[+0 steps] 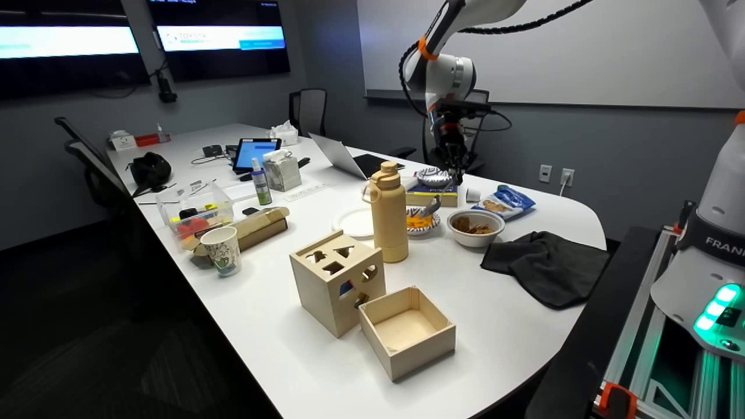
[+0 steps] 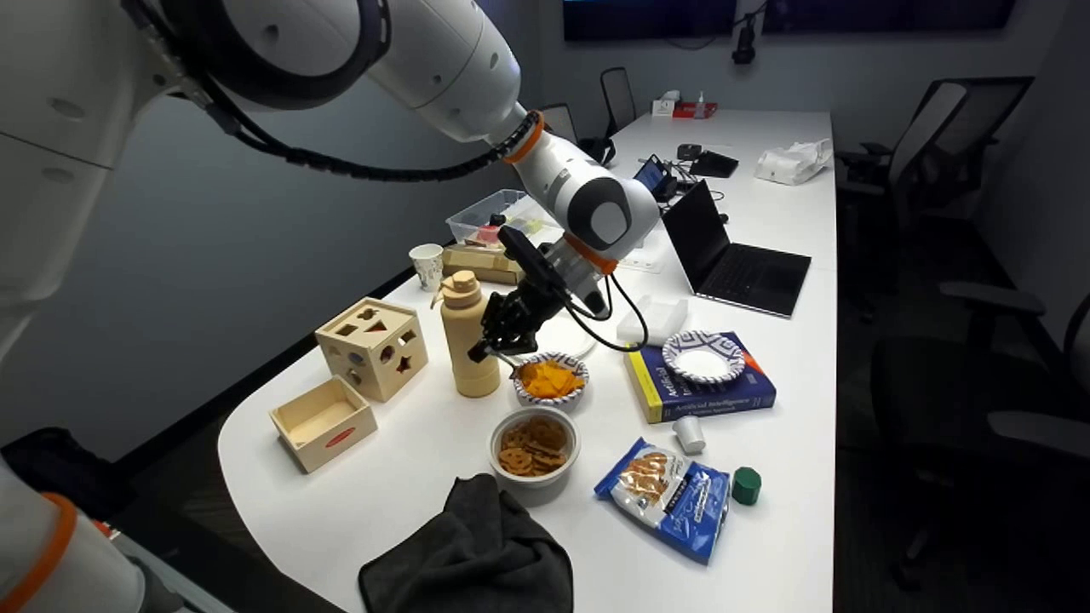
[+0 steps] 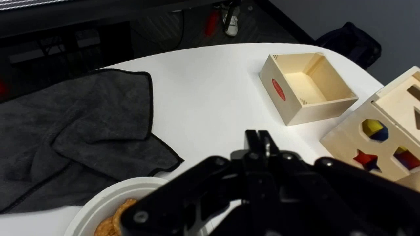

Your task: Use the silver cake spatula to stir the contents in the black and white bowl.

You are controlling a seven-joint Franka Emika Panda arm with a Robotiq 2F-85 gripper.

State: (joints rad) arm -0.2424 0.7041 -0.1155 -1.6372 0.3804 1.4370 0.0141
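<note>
Silver spatula (image 1: 432, 205) in claw (image 3: 257, 134), orange-filled bowl (image 1: 425, 231) partly hidden by bottle (image 1: 389, 218)

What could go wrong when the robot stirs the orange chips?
The orange chips might jump out, because they fill much of the patterned bowl. The gripper might bump the tall bottle standing close to that bowl. The thin silver spatula might twist, because only its upper part is held.

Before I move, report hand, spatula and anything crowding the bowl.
Hand shut on silver cake spatula. Spatula slants down toward black and white bowl; contact with orange contents unclear. Tan bottle close beside bowl, possible snag.
</note>
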